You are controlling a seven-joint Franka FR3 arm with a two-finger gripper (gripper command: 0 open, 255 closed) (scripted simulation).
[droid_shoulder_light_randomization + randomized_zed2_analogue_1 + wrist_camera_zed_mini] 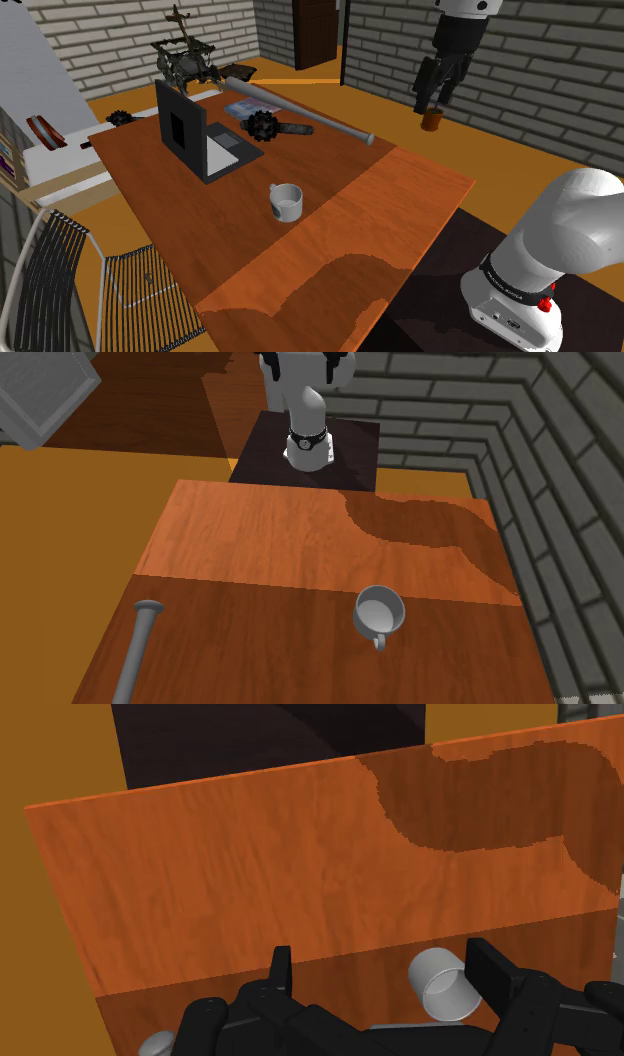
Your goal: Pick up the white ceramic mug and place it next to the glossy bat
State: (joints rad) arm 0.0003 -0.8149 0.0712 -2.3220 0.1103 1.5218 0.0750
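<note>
Shoulder view: black two-finger gripper [435, 100] hangs released, empty, at two o'clock of the white handled mug [286, 202], evidently staged for descent

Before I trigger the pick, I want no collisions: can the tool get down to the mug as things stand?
Probably yes. The mug stands upright on bare tabletop, apart from the laptop and bat, and the open tool hangs high up with nothing between them.
</note>
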